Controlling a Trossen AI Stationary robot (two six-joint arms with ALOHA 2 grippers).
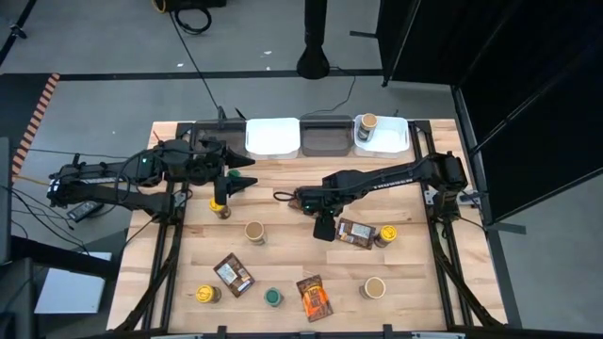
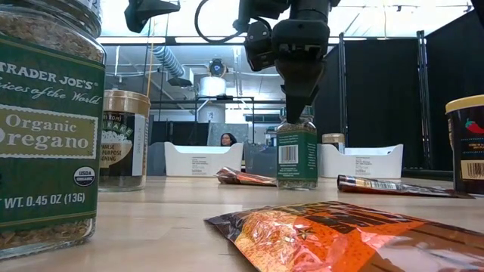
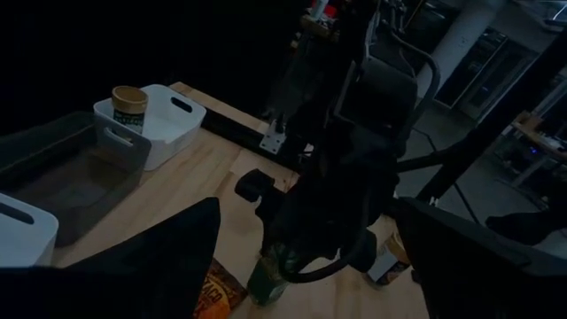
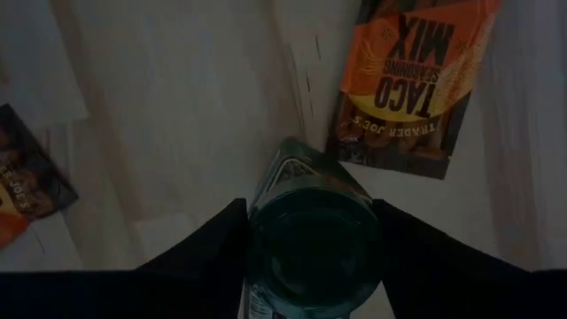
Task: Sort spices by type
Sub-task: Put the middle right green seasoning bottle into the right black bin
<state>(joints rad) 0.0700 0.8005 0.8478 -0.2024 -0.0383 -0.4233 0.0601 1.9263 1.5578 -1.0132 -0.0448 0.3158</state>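
On the pale wooden table [image 1: 283, 273] four flat brown-orange packets [image 1: 233, 274] lie among about six small round jars. The right gripper [image 1: 323, 229] brackets a green-lidded glass jar [image 4: 312, 239] mid-table, fingers closed on it. One tan-lidded jar [image 1: 367, 126] sits in the far right white bin [image 1: 400, 139]. The left gripper [image 1: 247, 173] hovers wide open, far left.

Pale wooden worktop [image 1: 283, 264]. White bin [image 1: 272, 137], dark grey bin [image 1: 325, 139]. Green-labelled jar [image 2: 296, 155] with what looks a dark green lid. Orange-and-brown taco packet [image 4: 412, 80]. Yellow-lidded jar [image 1: 386, 233].
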